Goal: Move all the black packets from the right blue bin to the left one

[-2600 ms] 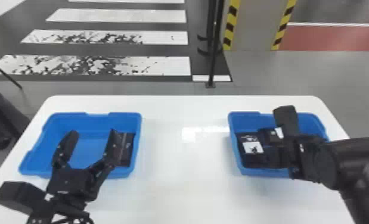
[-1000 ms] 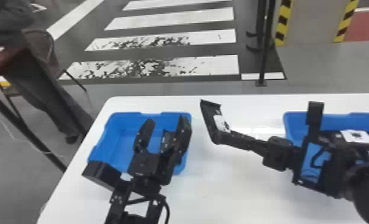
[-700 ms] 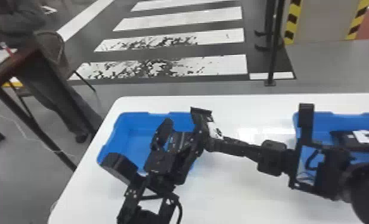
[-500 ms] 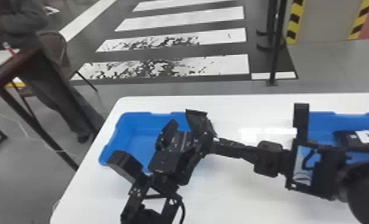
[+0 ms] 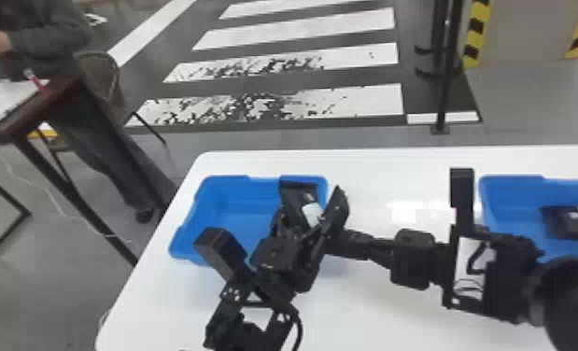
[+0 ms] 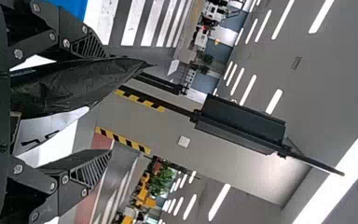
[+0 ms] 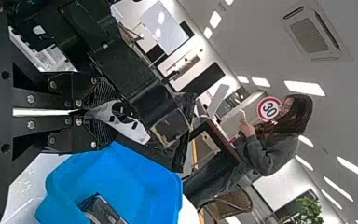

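Observation:
In the head view, my left gripper point(image 5: 308, 214) stands at the left blue bin's point(image 5: 229, 210) right side, a black packet point(image 5: 297, 196) with a white label between its spread fingers. My right gripper point(image 5: 332, 240) reaches in from the right, behind the left one's finger. The left wrist view has the packet point(image 6: 70, 86) beside one finger of the open left gripper point(image 6: 109, 105), apart from the other. In the right wrist view, the right gripper point(image 7: 91, 113) is shut on the packet's labelled end point(image 7: 121, 122); another black packet point(image 7: 103, 210) lies in the bin point(image 7: 121, 184).
The right blue bin point(image 5: 511, 186) holds at least one black packet point(image 5: 574, 224) with a white label, partly hidden by the right arm. Both bins stand on the white table point(image 5: 371, 303). Beyond its left edge is a dark-framed table point(image 5: 45, 105).
My right gripper has come out of the right bin and travelled left with a packet, which now stands between the left gripper's fingers. The head view has swung left.

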`<action>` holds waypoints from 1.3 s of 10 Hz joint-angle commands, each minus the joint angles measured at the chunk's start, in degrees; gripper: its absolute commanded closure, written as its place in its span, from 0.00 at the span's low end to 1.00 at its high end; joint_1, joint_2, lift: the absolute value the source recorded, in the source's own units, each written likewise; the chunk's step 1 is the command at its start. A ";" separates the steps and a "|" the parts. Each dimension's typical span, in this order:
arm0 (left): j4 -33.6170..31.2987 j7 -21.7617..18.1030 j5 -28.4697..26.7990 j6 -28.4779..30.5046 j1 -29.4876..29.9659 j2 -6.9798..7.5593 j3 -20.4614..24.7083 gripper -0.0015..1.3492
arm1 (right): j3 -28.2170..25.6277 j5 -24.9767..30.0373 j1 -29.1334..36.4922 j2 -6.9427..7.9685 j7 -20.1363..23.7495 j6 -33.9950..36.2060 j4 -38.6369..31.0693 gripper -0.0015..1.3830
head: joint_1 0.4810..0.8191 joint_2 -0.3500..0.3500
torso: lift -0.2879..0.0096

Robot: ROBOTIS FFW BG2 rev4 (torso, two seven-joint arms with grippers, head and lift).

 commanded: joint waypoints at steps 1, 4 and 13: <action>-5.22 0.60 -7.72 4.88 0.91 -0.24 1.89 0.89 | 0.17 -0.51 -0.04 -0.09 -0.01 -0.55 0.25 0.85 | 0.63 0.92 | 0.50; -5.64 2.36 -8.18 3.05 1.62 -0.24 1.66 0.90 | 0.06 -0.63 -0.18 -0.09 -0.19 -1.96 0.67 0.81 | 0.63 0.95 | 0.50; 18.26 10.27 -30.46 -7.78 -12.45 -0.24 10.35 0.89 | -6.57 -1.89 3.76 -0.09 -0.80 -6.60 1.65 0.36 | 0.63 0.97 | 0.50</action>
